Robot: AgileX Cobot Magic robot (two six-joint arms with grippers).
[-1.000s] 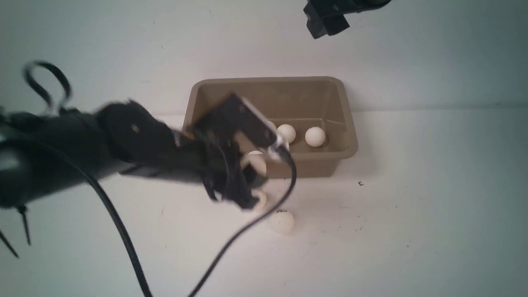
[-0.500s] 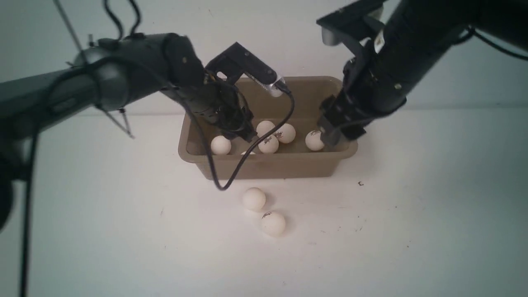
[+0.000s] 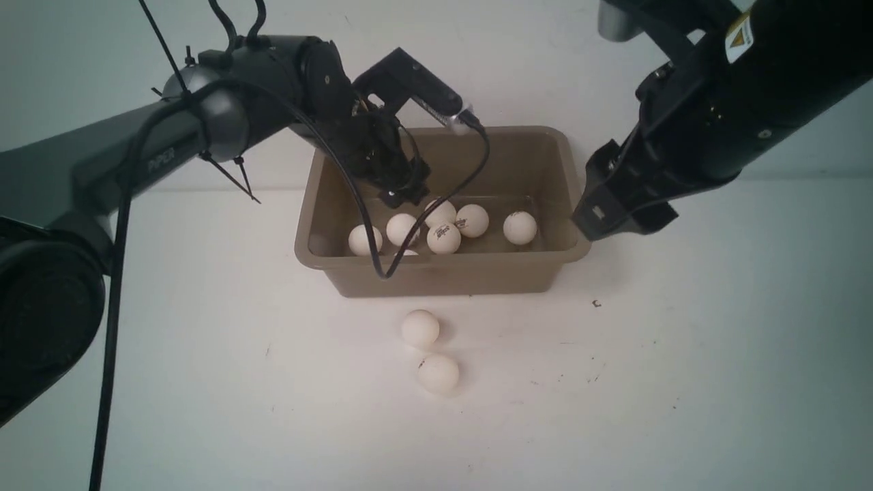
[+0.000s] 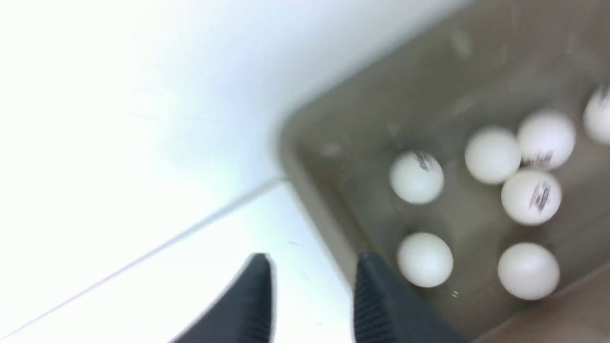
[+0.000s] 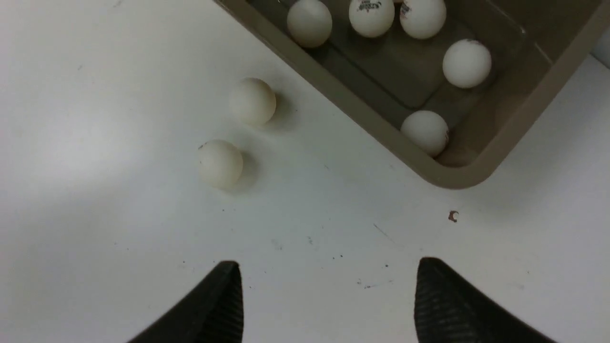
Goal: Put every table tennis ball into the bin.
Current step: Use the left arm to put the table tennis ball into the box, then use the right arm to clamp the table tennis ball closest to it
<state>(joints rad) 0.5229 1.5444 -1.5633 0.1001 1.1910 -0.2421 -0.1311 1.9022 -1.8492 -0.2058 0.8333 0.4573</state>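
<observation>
The taupe bin (image 3: 464,276) stands mid-table with several table tennis balls (image 3: 444,239) lying in it. Two more balls rest on the table just in front of it, one (image 3: 420,328) close to the front wall and one (image 3: 438,373) a little nearer to me. My left gripper (image 3: 404,194) hangs over the bin's left half, open with a narrow gap and nothing between its fingers (image 4: 376,295). My right gripper (image 3: 600,218) hovers just outside the bin's right end, open wide and empty (image 5: 329,271). The two loose balls (image 5: 252,101) (image 5: 220,163) show in the right wrist view.
A black cable (image 3: 382,269) from the left wrist droops over the bin's front rim. A small dark mark (image 3: 597,303) sits on the white table right of the bin. A wall rises behind the bin.
My left arm swung from in front of the bin to above it, and more balls now lie inside. The right arm came in toward the bin's right end. The nearer loose ball rolled slightly left.
</observation>
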